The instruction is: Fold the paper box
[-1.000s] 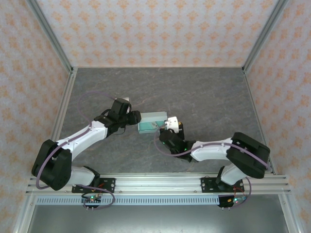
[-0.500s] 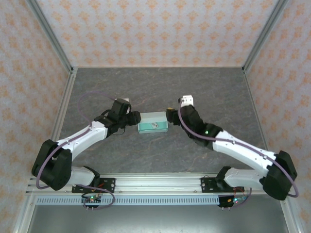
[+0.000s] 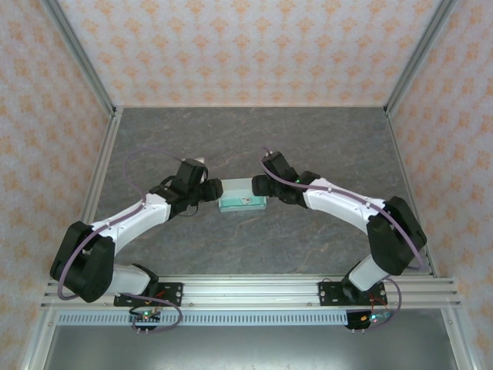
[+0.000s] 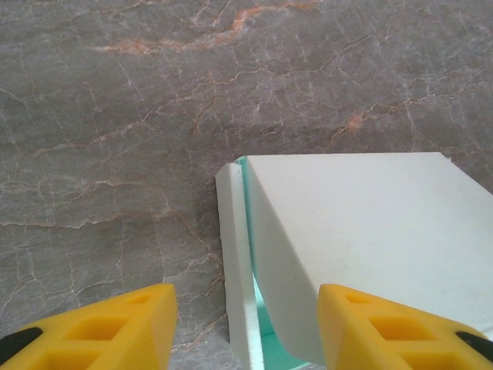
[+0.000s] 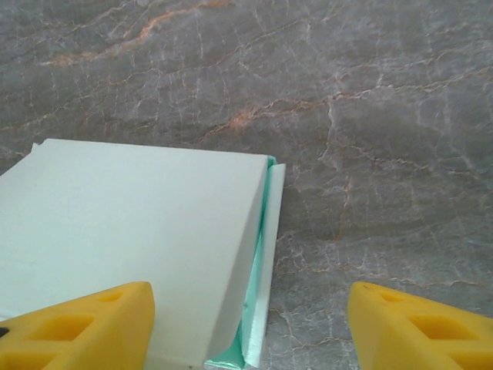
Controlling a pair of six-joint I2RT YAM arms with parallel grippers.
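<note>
- The paper box (image 3: 242, 195) lies flat near the middle of the grey marbled tabletop (image 3: 323, 139), with its long side running from 9 to 3 o'clock.
- The left arm (image 3: 131, 217) rises from its base at 7 o'clock and stretches low towards 2 o'clock. Its wrist ends at the box's 9 o'clock end.
- The right arm (image 3: 347, 202) bends at an elbow out at 4 o'clock. Its forearm runs back towards 10 o'clock, and its wrist meets the box's 3 o'clock end.
- The left jaws stand moderately wide and hold nothing. In the left wrist view one yellow finger (image 4: 100, 327) sits at 7 o'clock, with bare tabletop (image 4: 115, 116) between it and the box (image 4: 362, 231). The other finger overlaps the box's near edge at 5 o'clock.
- A narrow side flap (image 4: 233, 262) stands a little off the box body, and teal card shows in the gap.
- The right jaws are also wide apart and grip nothing. In the right wrist view one finger (image 5: 77, 327) overlaps the box (image 5: 131, 231) at 7 o'clock, and the other is well clear of it at 5 o'clock.
</note>
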